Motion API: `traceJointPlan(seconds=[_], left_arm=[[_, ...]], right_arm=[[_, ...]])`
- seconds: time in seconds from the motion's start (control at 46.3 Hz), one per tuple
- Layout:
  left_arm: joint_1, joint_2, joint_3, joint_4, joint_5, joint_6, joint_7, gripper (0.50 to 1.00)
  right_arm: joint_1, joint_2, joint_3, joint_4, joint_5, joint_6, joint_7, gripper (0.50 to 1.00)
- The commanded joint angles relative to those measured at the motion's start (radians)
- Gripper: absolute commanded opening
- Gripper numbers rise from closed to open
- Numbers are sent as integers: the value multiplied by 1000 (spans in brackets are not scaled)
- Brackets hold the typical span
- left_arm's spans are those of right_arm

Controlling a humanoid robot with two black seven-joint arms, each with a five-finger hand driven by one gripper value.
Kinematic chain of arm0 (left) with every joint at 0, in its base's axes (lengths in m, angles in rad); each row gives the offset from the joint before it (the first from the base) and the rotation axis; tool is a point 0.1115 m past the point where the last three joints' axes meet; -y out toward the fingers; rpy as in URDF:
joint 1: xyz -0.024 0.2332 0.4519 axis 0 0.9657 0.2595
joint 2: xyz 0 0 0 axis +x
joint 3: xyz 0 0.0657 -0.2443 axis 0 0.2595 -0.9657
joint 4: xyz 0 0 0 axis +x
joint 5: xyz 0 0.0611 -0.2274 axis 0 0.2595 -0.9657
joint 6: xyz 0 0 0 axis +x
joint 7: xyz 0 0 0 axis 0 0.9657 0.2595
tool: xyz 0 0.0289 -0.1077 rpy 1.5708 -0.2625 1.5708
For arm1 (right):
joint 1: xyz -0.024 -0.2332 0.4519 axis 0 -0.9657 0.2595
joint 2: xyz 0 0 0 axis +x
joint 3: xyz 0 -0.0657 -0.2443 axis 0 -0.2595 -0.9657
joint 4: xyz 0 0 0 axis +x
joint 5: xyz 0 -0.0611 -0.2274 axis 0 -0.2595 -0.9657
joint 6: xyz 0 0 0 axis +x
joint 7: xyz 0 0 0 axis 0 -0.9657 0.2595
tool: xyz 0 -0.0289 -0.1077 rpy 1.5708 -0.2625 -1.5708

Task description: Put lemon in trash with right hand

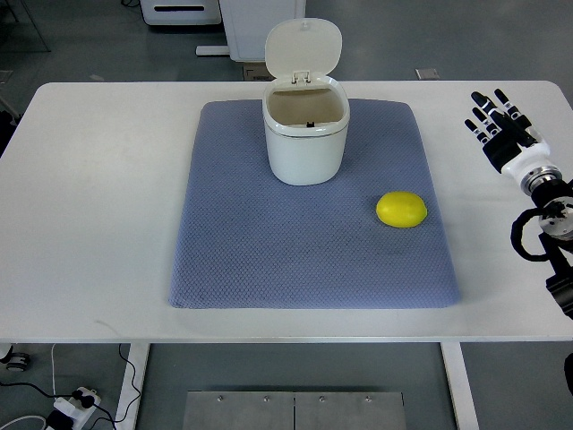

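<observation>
White table [98, 224] fills most of the frame, grey floor around it, cables and a power strip [73, 399] on the floor at lower left. Blue-grey quilted mat [269, 251] lies centred on the table, covering the middle. White trash bin [306, 134] stands upright on the mat's upper-centre part, hinged lid [304, 48] flipped up and back, inside visible (looks bare, brownish liner or shadow, can't tell which). Right arm enters from the right edge of the frame; right hand [501, 130] sits over the bare table at upper right, off the mat, fingers [488, 112] extended and spread toward the top of the frame, holding nothing. Lemon [401, 210] rests on the mat right of centre, below and to the right of the bin, apart from it, and well apart from the hand. No left arm in the picture.
</observation>
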Motion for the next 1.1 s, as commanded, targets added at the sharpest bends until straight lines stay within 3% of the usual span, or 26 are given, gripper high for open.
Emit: traceJointPlan(seconds=[0.0, 1.079], left_arm=[[6, 0, 0, 0, 0, 0, -3, 1000], [10, 0, -3, 0, -3, -1, 0, 1000]], right_arm=[[-2, 0, 0, 0, 1, 0, 0, 1000], [1, -2, 0, 2, 3, 2, 0, 1000]])
